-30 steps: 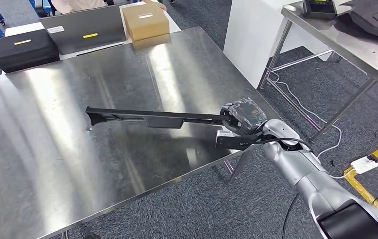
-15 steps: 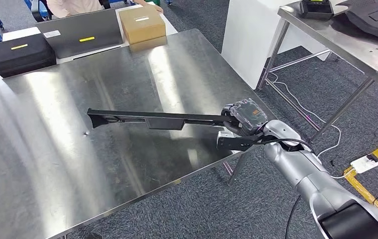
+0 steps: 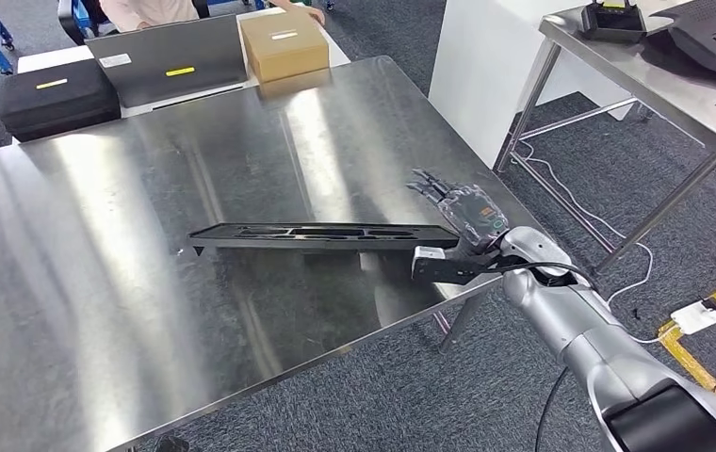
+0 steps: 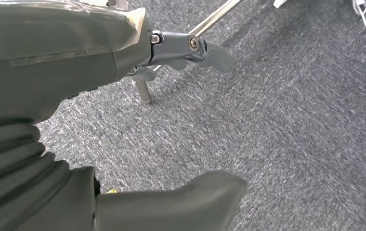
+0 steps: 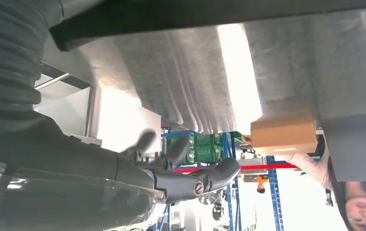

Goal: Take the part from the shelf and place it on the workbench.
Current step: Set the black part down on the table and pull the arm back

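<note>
Since the long black part (image 3: 321, 236) now lies flat on the steel desk (image 3: 147, 311), its near end just beside the front right edge, the step in hand seems to be the release and the withdrawal of the arm. To do it well, I judge that the right hand (image 3: 461, 212) should lift up and back toward the robot, without brushing the near end of the part, because a small push there could turn the long piece or slide it toward the edge. It is also wise to check that the part rests fully on the desk before the arm leaves.

The right hand is open, its fingers (image 3: 427, 185) spread and pointing away over the desk, above the near end of the part, and it holds nothing. The silver forearm (image 3: 561, 311) comes in from the lower right, low beside the edge of the desk. The left hand (image 4: 190, 48) hangs over the grey carpet with nothing in it; I cannot tell from the wrist view if its fingers are apart or curled.
</note>
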You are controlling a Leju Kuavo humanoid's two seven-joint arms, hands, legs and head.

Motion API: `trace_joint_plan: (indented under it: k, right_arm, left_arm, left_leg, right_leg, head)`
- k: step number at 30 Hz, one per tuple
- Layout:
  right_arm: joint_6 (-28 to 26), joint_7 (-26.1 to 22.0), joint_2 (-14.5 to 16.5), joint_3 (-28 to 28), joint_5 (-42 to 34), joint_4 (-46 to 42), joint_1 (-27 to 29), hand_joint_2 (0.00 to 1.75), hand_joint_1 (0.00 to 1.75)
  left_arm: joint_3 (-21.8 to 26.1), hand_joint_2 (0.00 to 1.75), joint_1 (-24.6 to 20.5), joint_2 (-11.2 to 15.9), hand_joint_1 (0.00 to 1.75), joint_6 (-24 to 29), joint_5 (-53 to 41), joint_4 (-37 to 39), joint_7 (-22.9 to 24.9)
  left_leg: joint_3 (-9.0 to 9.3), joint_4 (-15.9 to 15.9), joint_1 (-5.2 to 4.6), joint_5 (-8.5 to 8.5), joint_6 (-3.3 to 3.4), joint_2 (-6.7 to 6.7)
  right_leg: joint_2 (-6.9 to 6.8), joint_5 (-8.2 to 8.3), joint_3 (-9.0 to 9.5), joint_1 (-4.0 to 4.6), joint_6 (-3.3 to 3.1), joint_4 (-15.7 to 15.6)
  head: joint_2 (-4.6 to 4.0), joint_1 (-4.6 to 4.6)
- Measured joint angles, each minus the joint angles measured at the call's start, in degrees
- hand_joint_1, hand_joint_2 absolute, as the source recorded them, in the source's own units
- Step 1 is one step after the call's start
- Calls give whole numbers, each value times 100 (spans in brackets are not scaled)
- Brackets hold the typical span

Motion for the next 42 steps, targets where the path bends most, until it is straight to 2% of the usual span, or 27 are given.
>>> trace_joint_plan:
  k: [2, 5, 6, 8, 9, 10, 11, 12, 13, 15, 16, 18, 20, 22, 24, 25, 26, 27, 29, 31, 33, 35, 36, 38, 40, 41, 42]
  right_arm:
    - [3, 0, -8, -1, -1, -1, -7, 175, 0]
    - [17, 1, -16, -1, -7, -16, -13, 175, 0]
    - [26, 2, -16, -1, -10, -24, -15, 175, 0]
    - [45, 11, -14, 3, -26, -31, -13, 175, 0]
    - [52, 23, -13, 5, -37, -32, -3, 175, 0]
    - [57, 36, -14, 7, -47, -32, 8, 175, 0]
    - [57, 48, -16, 7, -56, -32, 18, 175, 0]
    - [57, 58, -18, 5, -63, -33, 24, 175, 0]
    - [56, 64, -20, 0, -68, -37, 25, 175, 0]
    - [54, 75, -28, -21, -79, -51, 21, 175, 0]
    - [53, 82, -34, -33, -83, -60, 18, 175, 0]
    - [53, 96, -46, -56, -89, -70, 14, 175, 0]
    - [53, 105, -59, -80, -92, -77, 15, 175, 0]
    - [53, 111, -75, -97, -96, -79, 17, 175, 0]
    - [53, 116, -92, -100, -98, -78, 39, 175, 0]
    - [53, 118, -102, -100, -98, -78, 60, 175, 0]
    - [52, 118, -110, -99, -97, -78, 80, 175, 0]
    - [51, 118, -115, -101, -97, -78, 94, 175, 0]
    - [49, 118, -120, -111, -103, -78, 90, 175, 0]
    - [49, 118, -120, -123, -114, -79, 74, 175, 0]
    - [49, 118, -122, -126, -122, -80, 72, 175, 0]
    - [52, 118, -115, -127, -139, -80, 74, 175, 0]
    - [54, 118, -109, -128, -150, -81, 71, 175, 0]
    - [57, 113, -98, -129, -164, -82, 72, 175, 0]
    - [71, 103, -98, -128, -186, -81, 90, 175, 0]
    - [93, 98, -98, -128, -212, -81, 102, 175, 0]
    - [122, 95, -95, -129, -247, -80, 112, 175, 0]
  left_arm:
    - [0, 0, -3, 0, 0, 8, -9, 1, 25]
    - [7, 0, -3, 4, 0, 19, -12, 0, 57]
    - [12, 0, -3, 5, 0, 22, -12, 0, 63]
    - [21, 0, 4, 5, 0, 18, -2, 1, 74]
    - [25, 0, 10, 6, 0, 10, 6, 2, 79]
    - [27, 0, 18, 7, 0, 2, 14, 2, 84]
    - [27, 0, 23, 7, 0, -5, 18, 2, 91]
    - [29, 0, 26, 8, 0, -9, 22, 2, 103]
    - [32, 0, 26, 9, 0, -9, 25, 2, 121]
    - [36, 0, 21, 9, 0, -13, 32, 2, 165]
    - [37, 0, 20, 8, 0, -20, 34, 2, 188]
    - [37, 0, 20, 7, 0, -39, 35, 2, 235]
    - [38, 87, 17, -1, 0, -50, 37, 1, 291]
    - [41, 175, 11, -9, 0, -46, 41, 1, 340]
    - [48, 175, 11, -11, 0, -56, 49, 2, 368]
    - [50, 175, 13, -12, 0, -80, 53, 2, 370]
    - [52, 175, 15, -13, 0, -110, 56, 1, 366]
    - [52, 175, 17, -13, 0, -140, 58, 1, 357]
    - [53, 175, 17, -18, 0, -149, 58, -1, 341]
    - [56, 175, 17, -23, 0, -125, 59, 0, 350]
    - [58, 175, 19, -24, 0, -116, 58, 1, 384]
    - [58, 175, 19, -23, 0, -121, 40, 2, 409]
    - [57, 175, 18, -23, 0, -123, 27, 2, 412]
    - [55, 175, 19, -22, 0, -128, 9, 2, 419]
    - [55, 175, 25, -20, 0, -147, 6, 2, 428]
    - [55, 175, 28, -19, 0, -156, 6, 2, 434]
    - [55, 175, 29, -16, 0, -163, 6, 2, 438]
  left_leg:
    - [-10, 8, -17, -13, -41, 2]
    - [-65, 141, 8, -129, -126, 11]
    - [-160, 357, 22, -269, -160, 15]
    - [-512, 1106, 58, -649, -225, 22]
    - [-694, 1460, 75, -778, -253, 24]
    - [-810, 1660, 93, -809, -276, 29]
    - [-822, 1646, 111, -731, -292, 35]
    - [-713, 1392, 132, -553, -302, 42]
    - [-520, 987, 151, -332, -307, 48]
    - [-168, 276, 159, -63, -291, 42]
    - [-89, 112, 150, -28, -268, 36]
    - [-76, 64, 112, -32, -189, 19]
    - [-48, 25, 96, -2, -92, 20]
    - [-20, -12, 97, 24, -6, 27]
    - [-19, -12, 81, 22, 32, 28]
    - [-19, -10, 72, 19, 35, 24]
    - [-18, -8, 65, 17, 36, 18]
    - [-16, -6, 62, 16, 35, 13]
    - [-11, 1, 56, 6, 21, 4]
    - [-13, 14, 35, -12, -17, -1]
    - [-15, 13, 26, -19, -69, -2]
    - [-35, 60, 40, -69, -128, 6]
    - [-93, 199, 47, -170, -157, 11]
    - [-379, 837, 67, -528, -210, 20]
    - [-743, 1571, 88, -814, -255, 23]
    - [-823, 1705, 104, -811, -283, 27]
    - [-790, 1612, 131, -697, -321, 33]
  right_leg:
    - [1, 47, 79, 27, -59, -166]
    - [1, 78, 109, -35, -163, -206]
    - [1, 87, 125, -61, -202, -222]
    - [0, 88, 130, -64, -245, -225]
    - [1, 87, 130, -64, -247, -223]
    - [2, 86, 129, -64, -246, -221]
    - [3, 85, 129, -66, -245, -218]
    - [6, 81, 132, -71, -238, -213]
    - [9, 72, 136, -75, -225, -204]
    - [14, 49, 131, -54, -182, -185]
    - [16, 41, 125, -40, -154, -181]
    - [16, 41, 118, -17, -83, -197]
    - [6, -5, 71, -7, -18, -129]
    - [-3, -245, -164, -16, -26, 355]
    - [-1, -574, -566, -27, -47, 1186]
    - [0, -661, -724, -25, -35, 1489]
    - [0, -653, -773, -24, -9, 1569]
    - [-1, -556, -701, -25, 26, 1406]
    - [-4, -228, -283, -27, 70, 548]
    - [-5, -3, 40, -2, 32, -81]
    - [-2, 48, 91, 28, -37, -176]
    - [-3, 71, 107, -24, -110, -204]
    - [-5, 80, 124, -53, -156, -221]
    - [-6, 85, 142, -71, -213, -232]
    - [-6, 81, 141, -69, -225, -228]
    - [-6, 77, 141, -73, -229, -223]
    - [-6, 70, 142, -81, -234, -212]
  head:
    - [0, -2]
    - [0, -9]
    - [0, -13]
    - [0, -25]
    - [0, -23]
    - [0, -23]
    - [0, -24]
    - [0, -22]
    - [0, -23]
    - [0, -18]
    - [0, -17]
    - [0, -12]
    - [0, -12]
    - [0, -3]
    - [0, 4]
    - [0, 3]
    - [0, 5]
    - [0, 5]
    - [0, 9]
    - [0, 3]
    - [0, 0]
    - [0, 0]
    - [0, -4]
    - [0, -10]
    - [0, -11]
    - [0, -11]
    - [0, -10]
